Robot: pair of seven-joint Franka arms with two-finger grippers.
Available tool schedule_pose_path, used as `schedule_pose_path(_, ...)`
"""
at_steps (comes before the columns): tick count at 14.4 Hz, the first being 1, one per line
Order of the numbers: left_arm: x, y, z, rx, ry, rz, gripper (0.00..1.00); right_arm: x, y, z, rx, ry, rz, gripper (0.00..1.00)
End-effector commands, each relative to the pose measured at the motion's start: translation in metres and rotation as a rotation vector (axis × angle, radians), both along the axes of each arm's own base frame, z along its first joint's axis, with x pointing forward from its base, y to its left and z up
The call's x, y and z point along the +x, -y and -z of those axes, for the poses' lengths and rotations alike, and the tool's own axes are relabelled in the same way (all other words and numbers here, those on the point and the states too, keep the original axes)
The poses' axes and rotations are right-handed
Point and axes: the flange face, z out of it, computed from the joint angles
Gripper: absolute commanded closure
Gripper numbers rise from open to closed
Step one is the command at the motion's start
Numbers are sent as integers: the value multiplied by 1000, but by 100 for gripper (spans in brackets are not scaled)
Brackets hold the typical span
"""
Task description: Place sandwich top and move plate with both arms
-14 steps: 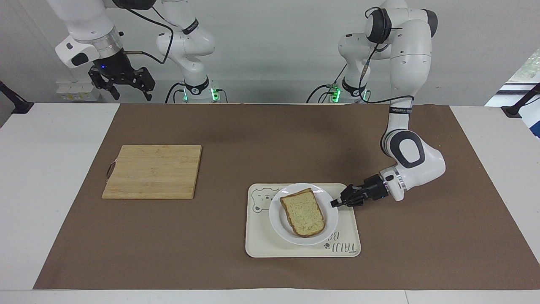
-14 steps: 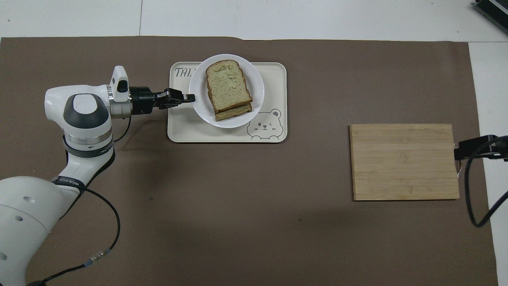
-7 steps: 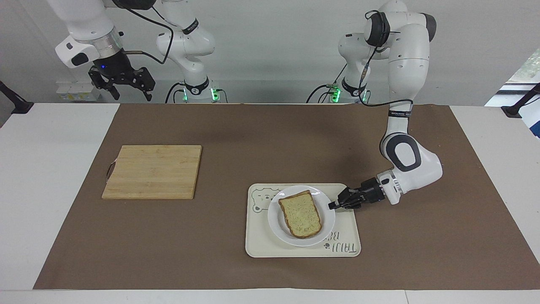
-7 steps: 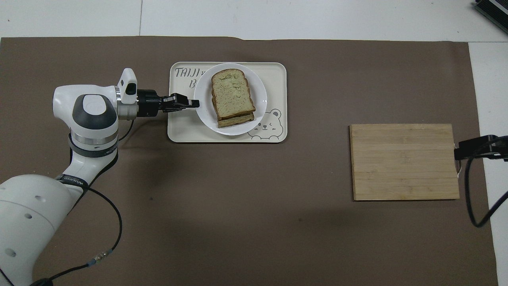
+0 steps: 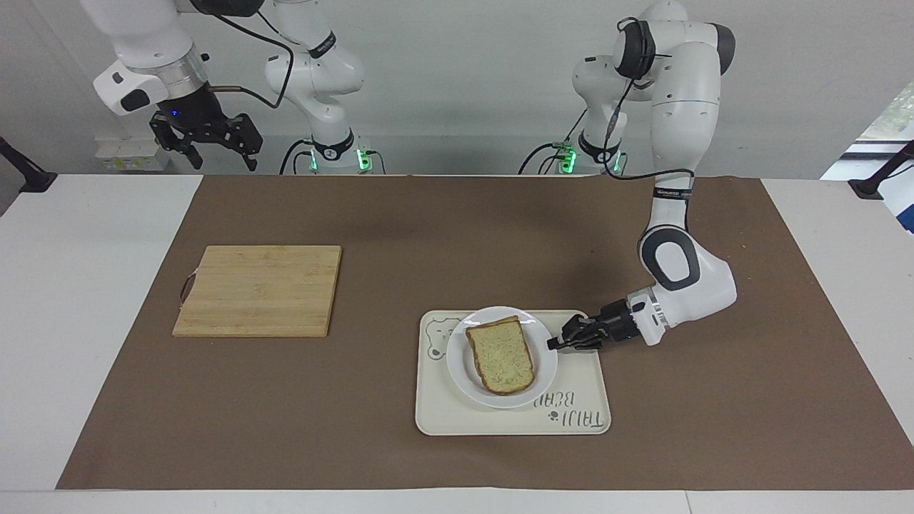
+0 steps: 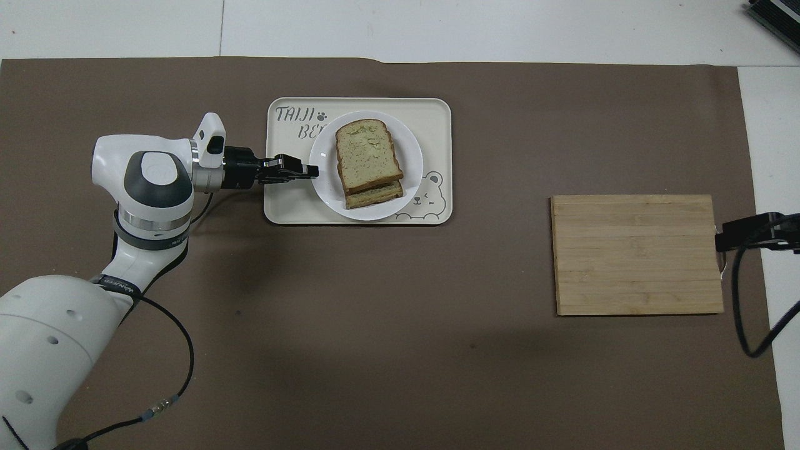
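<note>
Two white jointed arms work at one table covered by a single brown paper mat [image 5: 457,442]. On the mat sit three flat things: one rectangular bamboo cutting board [image 5: 258,290], made of glued strips and with a small handle loop at one short edge, toward the right arm's end; one cream rectangular tray [image 5: 571,385] with rounded corners, a printed bear face and grey lettering; and one small round white plate [image 5: 460,371], glossy and smooth, resting on that tray.

Two bread slices are stacked on the plate. The sandwich top [image 5: 501,355] is the upper one: pale, green-speckled crumb, brown crust, rounded top edge. The overhead view shows the lower slice's [image 6: 375,197] crust edge peeking out on the side nearer the robots.

The left gripper [image 5: 554,343] is low over the tray, with its black fingertips at the plate's rim on the side toward the left arm's end. Whether those fingertips pinch the rim or have let go cannot be told.

The right arm waits, with the right gripper [image 5: 214,146] raised above the table edge near its base, its fingers spread apart and holding nothing.
</note>
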Motion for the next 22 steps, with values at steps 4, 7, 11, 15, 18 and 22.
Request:
schedule_pose_path(4, 2, -4, -27, 99, 0, 21, 0, -3, 5, 0, -8, 16, -21, 0)
schedule_pose_path(7, 7, -7, -61, 216, 12, 55, 0, -2, 3, 1, 2, 16, -21, 0)
schedule_pose_path(11, 6, -16, -116, 414, 83, 115, 0, -1, 1, 0, 1, 28, -14, 0)
schedule_pose_path(15, 0, -40, -170, 602, 186, 173, 0, 3, -5, 2, -10, 25, -15, 0)
schedule_pose_path(18, -12, -75, -224, 764, 250, 204, 0, 4, -6, 1, -10, 31, -15, 0)
schedule_pose_path(22, -42, -114, -298, 903, 268, 239, 0, 4, -6, 2, -9, 37, -15, 0)
